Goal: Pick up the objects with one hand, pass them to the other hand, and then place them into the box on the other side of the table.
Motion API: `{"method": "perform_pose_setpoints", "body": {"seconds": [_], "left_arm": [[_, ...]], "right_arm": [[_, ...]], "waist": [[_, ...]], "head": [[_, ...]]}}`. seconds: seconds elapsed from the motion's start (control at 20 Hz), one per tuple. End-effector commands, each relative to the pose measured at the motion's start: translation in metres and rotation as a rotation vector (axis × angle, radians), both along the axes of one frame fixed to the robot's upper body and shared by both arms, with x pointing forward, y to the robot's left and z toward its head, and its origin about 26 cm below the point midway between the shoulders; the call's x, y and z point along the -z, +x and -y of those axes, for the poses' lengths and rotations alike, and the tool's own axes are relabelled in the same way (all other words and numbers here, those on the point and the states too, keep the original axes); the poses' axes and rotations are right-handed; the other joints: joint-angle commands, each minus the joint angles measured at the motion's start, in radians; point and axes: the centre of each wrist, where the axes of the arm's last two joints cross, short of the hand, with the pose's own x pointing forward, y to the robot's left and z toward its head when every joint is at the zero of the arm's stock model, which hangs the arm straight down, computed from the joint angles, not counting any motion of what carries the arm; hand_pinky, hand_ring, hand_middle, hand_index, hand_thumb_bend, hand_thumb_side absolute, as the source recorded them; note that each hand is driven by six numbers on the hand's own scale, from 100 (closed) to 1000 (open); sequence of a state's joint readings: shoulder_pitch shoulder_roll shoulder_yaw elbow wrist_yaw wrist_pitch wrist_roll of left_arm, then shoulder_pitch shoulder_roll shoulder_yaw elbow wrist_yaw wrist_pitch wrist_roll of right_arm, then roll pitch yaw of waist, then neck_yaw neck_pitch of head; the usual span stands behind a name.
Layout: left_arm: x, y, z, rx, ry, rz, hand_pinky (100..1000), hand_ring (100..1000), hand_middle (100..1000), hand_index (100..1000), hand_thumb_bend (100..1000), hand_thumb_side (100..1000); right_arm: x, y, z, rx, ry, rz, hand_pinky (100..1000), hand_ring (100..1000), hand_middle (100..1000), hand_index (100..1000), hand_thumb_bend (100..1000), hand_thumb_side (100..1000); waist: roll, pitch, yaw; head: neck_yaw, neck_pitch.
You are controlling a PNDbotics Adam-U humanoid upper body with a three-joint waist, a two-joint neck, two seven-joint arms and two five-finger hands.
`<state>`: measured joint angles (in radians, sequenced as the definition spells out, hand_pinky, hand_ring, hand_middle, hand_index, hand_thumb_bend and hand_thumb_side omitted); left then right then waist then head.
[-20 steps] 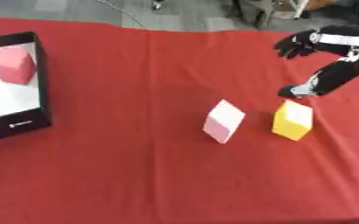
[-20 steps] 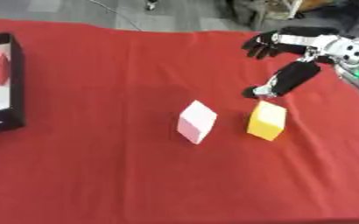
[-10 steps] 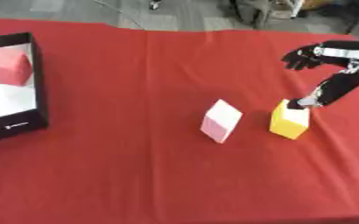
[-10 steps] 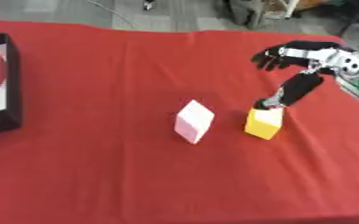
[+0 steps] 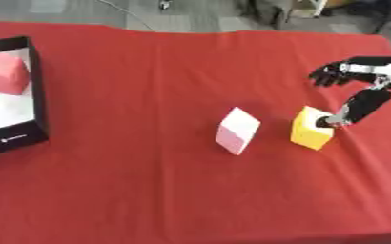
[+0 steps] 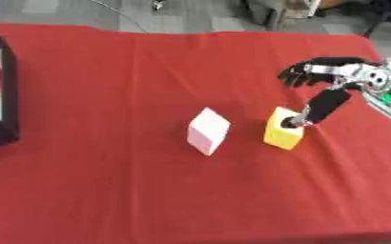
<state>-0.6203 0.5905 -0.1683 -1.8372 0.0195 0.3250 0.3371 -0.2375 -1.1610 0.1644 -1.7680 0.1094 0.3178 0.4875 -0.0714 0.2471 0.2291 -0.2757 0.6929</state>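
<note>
Reaching in from the table's right edge, the right hand [image 5: 351,76] hangs unclenched with spread fingers, its thumb tip above the yellow block, the block lying just inward, toward the pink block [image 5: 236,130].

Matt red cloth [image 5: 149,190] covers the table; blocks look smooth.
</note>
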Motion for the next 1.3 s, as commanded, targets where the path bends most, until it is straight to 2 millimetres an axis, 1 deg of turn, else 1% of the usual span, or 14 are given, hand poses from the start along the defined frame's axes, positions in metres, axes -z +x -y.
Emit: {"method": "perform_pose_setpoints", "body": {"seconds": [0.05,0.3,0.55,0.8,0.9,1.05,1.3], "left_arm": [[-0.009,-0.003,-0.004,-0.012,0.005,0.031,787,550,695,685,153,677],[-0.008,-0.003,-0.004,-0.012,0.002,0.028,786,549,691,681,151,679],[-0.007,-0.003,-0.003,-0.009,-0.001,0.027,786,548,689,677,142,683],[-0.007,-0.003,-0.002,-0.008,-0.002,0.03,787,548,688,676,138,683],[-0.007,-0.004,-0.002,-0.007,-0.003,0.031,786,548,688,675,136,684],[-0.007,-0.004,-0.002,-0.005,-0.003,0.032,788,549,688,675,128,686],[-0.007,-0.004,-0.002,-0.005,-0.003,0.033,789,549,687,672,125,687]], "right_arm": [[-0.007,0.001,0.005,0.007,-0.032,0.001,931,901,846,938,518,229],[-0.001,0.003,0.008,0.016,-0.063,-0.024,930,911,850,937,523,253],[0.007,0.006,0.01,0.04,-0.12,-0.024,927,914,852,936,518,252],[0.013,0.009,0.013,0.068,-0.133,-0.021,925,914,852,936,516,254],[0.016,0.01,0.014,0.074,-0.132,-0.025,925,914,852,935,528,252],[0.021,0.01,0.015,0.077,-0.135,-0.039,924,916,853,935,523,268],[0.027,0.013,0.021,0.111,-0.154,-0.049,921,917,852,933,520,267]], "waist": [[0.004,-0.013,0.002],[0.004,-0.012,0.005],[0.005,-0.01,0.01],[0.007,-0.008,0.013],[0.007,-0.007,0.014],[0.009,-0.006,0.016],[0.011,-0.004,0.02]], "head": [[-0.006,0.004],[-0.009,0.005],[-0.012,0.005],[-0.016,0.006],[-0.016,0.006],[-0.018,0.005],[-0.023,0.004]]}}
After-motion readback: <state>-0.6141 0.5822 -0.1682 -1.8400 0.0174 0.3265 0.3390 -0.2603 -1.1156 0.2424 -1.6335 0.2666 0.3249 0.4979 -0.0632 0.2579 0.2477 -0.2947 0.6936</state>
